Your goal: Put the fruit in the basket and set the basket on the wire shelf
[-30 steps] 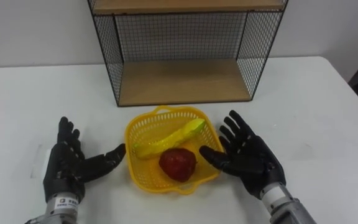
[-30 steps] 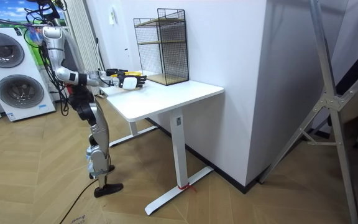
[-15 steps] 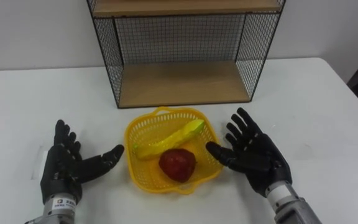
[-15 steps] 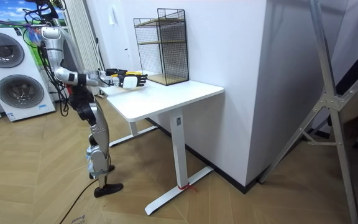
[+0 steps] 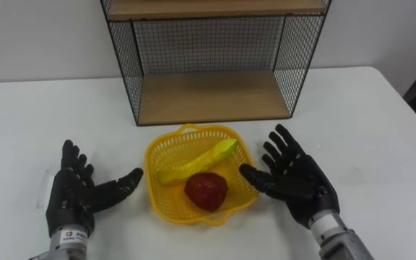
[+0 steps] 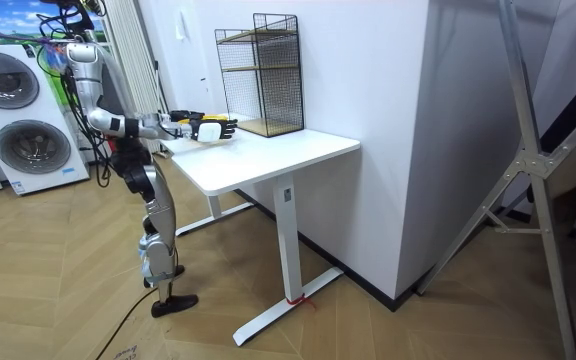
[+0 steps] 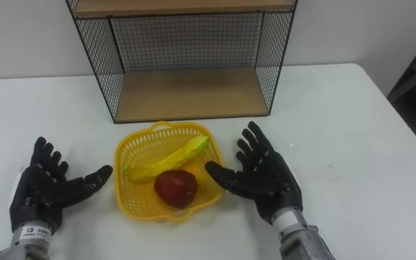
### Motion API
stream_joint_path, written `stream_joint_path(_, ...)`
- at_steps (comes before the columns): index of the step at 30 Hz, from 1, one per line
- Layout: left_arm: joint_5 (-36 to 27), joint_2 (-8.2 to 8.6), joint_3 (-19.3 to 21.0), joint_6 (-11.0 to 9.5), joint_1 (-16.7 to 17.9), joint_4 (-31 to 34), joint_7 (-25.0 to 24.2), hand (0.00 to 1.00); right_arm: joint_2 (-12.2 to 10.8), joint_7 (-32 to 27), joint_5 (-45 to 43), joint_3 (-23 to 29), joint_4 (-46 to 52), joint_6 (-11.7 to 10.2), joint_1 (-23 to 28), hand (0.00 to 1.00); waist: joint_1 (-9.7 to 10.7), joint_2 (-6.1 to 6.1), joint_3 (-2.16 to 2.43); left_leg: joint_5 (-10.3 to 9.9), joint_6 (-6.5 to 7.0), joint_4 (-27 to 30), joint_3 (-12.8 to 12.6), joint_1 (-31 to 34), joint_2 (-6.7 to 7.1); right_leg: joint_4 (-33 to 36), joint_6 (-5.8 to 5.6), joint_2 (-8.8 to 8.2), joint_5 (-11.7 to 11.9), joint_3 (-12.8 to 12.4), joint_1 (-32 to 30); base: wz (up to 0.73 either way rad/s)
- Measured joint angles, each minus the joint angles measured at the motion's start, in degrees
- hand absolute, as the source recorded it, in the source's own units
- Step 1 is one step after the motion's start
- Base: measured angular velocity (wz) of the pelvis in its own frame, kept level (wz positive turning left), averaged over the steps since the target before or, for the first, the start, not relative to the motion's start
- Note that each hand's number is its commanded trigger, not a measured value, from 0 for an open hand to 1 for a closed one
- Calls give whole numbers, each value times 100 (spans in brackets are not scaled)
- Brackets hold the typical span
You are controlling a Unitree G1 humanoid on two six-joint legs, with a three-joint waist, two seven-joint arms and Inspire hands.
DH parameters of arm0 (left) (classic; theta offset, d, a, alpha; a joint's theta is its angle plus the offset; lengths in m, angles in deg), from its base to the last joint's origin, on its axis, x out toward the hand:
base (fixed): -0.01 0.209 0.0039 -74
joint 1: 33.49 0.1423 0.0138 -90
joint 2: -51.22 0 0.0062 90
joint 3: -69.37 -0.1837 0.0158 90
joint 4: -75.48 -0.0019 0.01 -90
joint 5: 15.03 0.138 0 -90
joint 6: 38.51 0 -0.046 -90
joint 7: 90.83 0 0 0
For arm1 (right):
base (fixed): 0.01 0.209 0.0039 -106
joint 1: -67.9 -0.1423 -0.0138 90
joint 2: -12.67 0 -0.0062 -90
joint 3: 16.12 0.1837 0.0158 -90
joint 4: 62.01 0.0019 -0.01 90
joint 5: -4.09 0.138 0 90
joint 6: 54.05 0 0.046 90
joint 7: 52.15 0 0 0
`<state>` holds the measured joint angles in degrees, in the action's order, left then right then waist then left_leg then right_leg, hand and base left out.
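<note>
**Yellow basket of fruit sits on the table between two open hands**

Yellow plastic basket (image 5: 163, 148) rests on the white table (image 5: 367, 123), just in front of the wire shelf (image 5: 211, 97). Inside it are a banana (image 5: 197, 160), lying slantwise across the middle, and a round red fruit (image 5: 206, 191) at the near side, touching the banana.

The wire shelf stands upright at the back of the table, with black mesh sides and wooden boards. Its lower board is bare.

The left hand (image 5: 71, 198) lies to the left of the basket, palm turned inward, fingers straight and spread and holding nothing. Its thumb points toward the basket, with a small gap of table between them. The right hand (image 5: 298, 180) is just beside the basket's right edge, also with its palm turned inward and its fingers straight and spread. Its thumb reaches over the right rim, but it is unclear whether it touches.

In the room view, the robot stands upright at the table's end on the room view's left, both arms held out over the tabletop. Two washing machines (image 6: 16, 120) stand behind it.
</note>
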<state>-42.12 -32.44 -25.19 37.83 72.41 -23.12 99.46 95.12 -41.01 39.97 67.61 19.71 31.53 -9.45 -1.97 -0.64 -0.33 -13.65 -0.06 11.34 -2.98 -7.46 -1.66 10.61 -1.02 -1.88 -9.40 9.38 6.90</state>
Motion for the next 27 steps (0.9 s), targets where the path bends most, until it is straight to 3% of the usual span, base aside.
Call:
stream_joint_path(7,-283,26,-15,102,13,535,-463,0,-2,229,5,-29,-117,-1,11,0,6,94,24,0,0,5,-8,-8,-2,0,0,-2,0,4,2,0)
stream_joint_path(11,-401,60,-18,133,14,581,-806,0,-48,284,-29,-39,-119,-1,46,0,29,131,6,1,1,15,-9,10,-1,1,0,-5,0,8,-4,0)
stream_joint_path(17,-1290,81,-403,299,10,589,-1334,0,-54,351,21,-204,-118,-1,43,0,35,141,1,1,1,32,-9,28,-1,4,0,-5,0,7,-9,0)
stream_joint_path(27,-1391,148,-638,321,2,637,-1735,0,-118,462,21,-380,-118,-1,40,0,48,133,-36,0,2,108,-10,32,-2,14,1,-5,1,4,-3,0)
